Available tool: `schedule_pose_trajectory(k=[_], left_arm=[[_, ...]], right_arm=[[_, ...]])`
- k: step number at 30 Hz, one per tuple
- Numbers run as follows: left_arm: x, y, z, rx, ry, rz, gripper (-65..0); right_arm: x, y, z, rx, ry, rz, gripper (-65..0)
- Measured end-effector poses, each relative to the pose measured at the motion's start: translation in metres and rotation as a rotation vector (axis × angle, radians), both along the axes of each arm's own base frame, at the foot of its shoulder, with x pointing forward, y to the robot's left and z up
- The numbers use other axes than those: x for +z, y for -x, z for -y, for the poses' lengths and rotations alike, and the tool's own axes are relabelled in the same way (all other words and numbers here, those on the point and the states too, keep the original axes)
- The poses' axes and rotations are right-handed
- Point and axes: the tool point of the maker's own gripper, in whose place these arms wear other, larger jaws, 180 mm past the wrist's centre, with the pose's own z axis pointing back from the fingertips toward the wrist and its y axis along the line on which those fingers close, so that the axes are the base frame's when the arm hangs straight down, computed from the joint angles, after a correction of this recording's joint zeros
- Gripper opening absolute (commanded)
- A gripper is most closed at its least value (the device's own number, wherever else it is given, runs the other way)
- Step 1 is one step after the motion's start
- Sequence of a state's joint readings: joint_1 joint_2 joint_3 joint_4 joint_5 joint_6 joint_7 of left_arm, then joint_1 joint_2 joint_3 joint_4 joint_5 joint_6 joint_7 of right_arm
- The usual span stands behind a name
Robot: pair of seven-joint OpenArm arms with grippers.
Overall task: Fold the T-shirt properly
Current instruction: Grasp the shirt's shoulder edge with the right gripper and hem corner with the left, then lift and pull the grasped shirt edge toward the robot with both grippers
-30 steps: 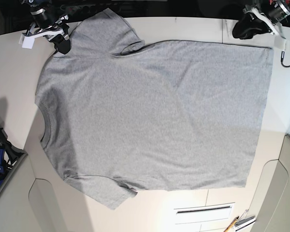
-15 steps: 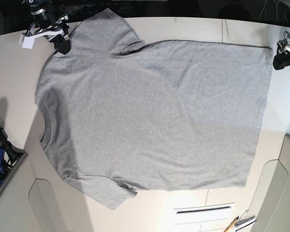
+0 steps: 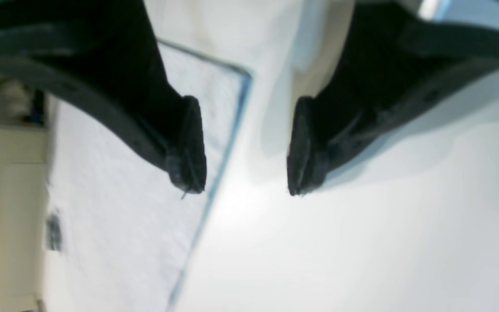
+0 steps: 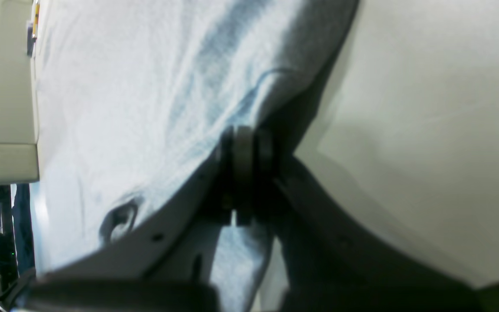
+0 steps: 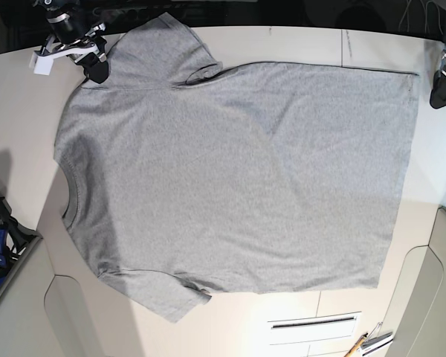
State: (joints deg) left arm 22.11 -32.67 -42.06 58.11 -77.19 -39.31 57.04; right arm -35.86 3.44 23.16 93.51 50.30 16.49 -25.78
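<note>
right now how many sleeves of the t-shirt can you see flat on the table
2. One sleeve points toward the table's far edge beside the right tool, which hovers above the T-shirt at that shoulder. The other sleeve lies at the near edge. None seems hidden.

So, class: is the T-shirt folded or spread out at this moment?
Spread out. The T-shirt lies flat across the table, both sleeves and the hem showing, no layer doubled over.

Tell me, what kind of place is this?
Probably a robotics lab bench: a grey T-shirt spread flat on a pale table, with a robot pincer at one sleeve and another beside the hem.
</note>
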Motion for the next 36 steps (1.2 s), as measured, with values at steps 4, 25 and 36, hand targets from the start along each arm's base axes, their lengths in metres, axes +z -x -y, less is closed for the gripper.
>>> schedule_pose_trajectory(k=[4,25,36], left_arm=[[-0.002,0.012,0.008,-0.001,0.042,-0.005,-30.4],[-0.018,0.016,0.066,-0.251,0.074,-0.082,-58.5],[-0.003,0.026,0.037,-0.165,0.028,-0.084,-65.0]], right_arm=[[0.000,0.000,0.000,0.000,0.000,0.000,-65.0],[0.000,0.000,0.000,0.001,0.000,0.000,-65.0],[0.028,-0.004,0.000,0.128,0.134,0.019,-65.0]])
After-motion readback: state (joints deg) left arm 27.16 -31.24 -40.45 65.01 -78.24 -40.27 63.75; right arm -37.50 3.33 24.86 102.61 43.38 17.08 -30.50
